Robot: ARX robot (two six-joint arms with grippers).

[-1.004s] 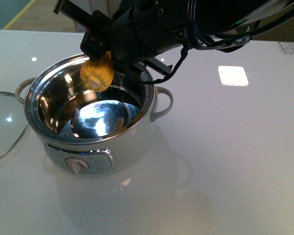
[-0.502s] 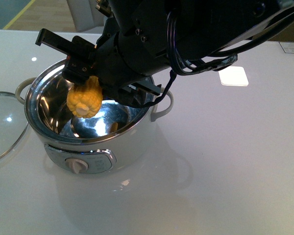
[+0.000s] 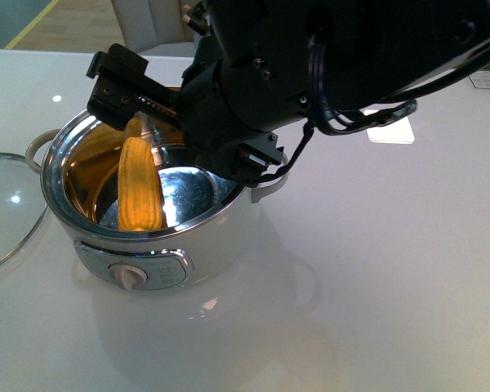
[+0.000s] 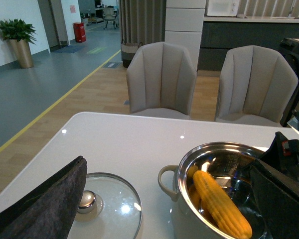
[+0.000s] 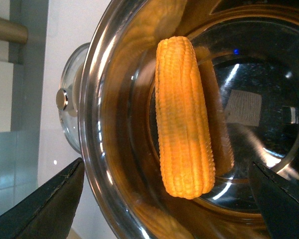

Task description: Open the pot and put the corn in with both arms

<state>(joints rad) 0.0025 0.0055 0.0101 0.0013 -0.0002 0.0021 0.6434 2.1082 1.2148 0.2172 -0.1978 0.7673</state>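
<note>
1 pot, 1 corn, 1 glass lid, 2 arms, 2 chairs.

Front view: white table w/ pot at approx 9 o'clock of frame centre, lid beside it, further toward 9. Right arm reaches over the pot's rim from 2 o'clock; right gripper hangs above the bowl, fingers spread apart, nothing clamped. Corn is inside the steel bowl, free of the fingers, leaning against the inner wall.

Right wrist view adds: corn seen whole, w/ yellow reflection on the steel, both fingertips wide of it.

Left wrist view adds: lid knob, the chairs behind the table, plant. Both dark pads of the left gripper show – it's open.
</note>
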